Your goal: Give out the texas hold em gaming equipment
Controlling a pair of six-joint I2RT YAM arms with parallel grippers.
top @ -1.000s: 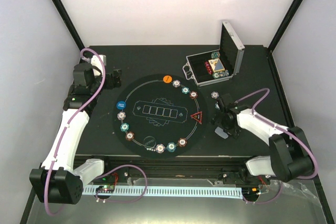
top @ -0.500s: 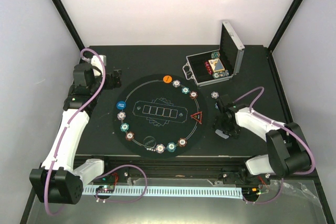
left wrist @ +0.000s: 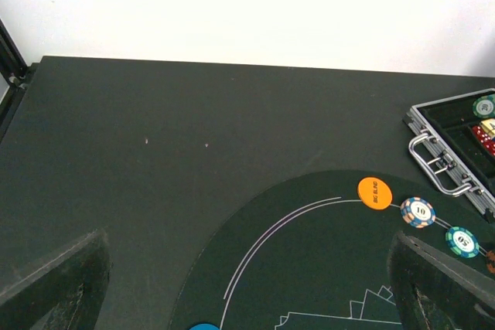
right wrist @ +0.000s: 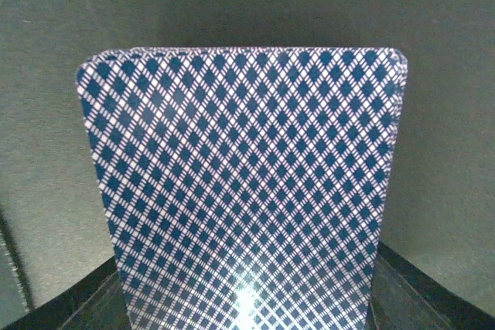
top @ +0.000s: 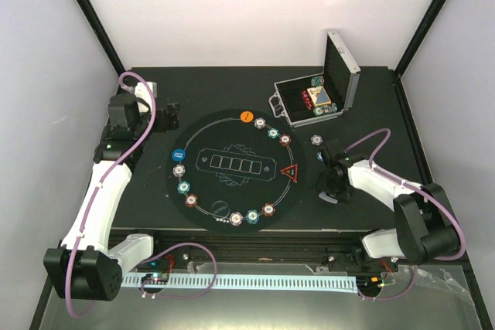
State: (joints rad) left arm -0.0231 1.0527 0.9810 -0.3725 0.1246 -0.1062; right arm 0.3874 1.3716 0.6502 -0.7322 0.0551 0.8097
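Note:
A deck of blue-diamond-backed playing cards [right wrist: 244,168] lies on the black table right of the mat and fills the right wrist view. My right gripper [right wrist: 247,303] [top: 329,185] is over it, its fingers [right wrist: 433,291] pressed against both long edges. White, teal and red-brown poker chips [top: 272,132] sit in threes around the mat's ring, with an orange disc [top: 246,116] [left wrist: 374,192], a blue disc [top: 178,155] and a red triangle marker [top: 291,173]. Two chips lie off the mat. My left gripper [left wrist: 251,276] [top: 166,113] hangs open and empty by the mat's far left.
The big round black mat [top: 232,191] [left wrist: 325,268] covers the table's middle. The silver aluminium case [top: 349,76] [left wrist: 445,161] stands open at the far right with chips and other pieces inside. Black frame posts rise at the table's far corners.
My right gripper has dropped slightly toward the deck and its jaws have narrowed onto the cards' edges. The left arm has not moved.

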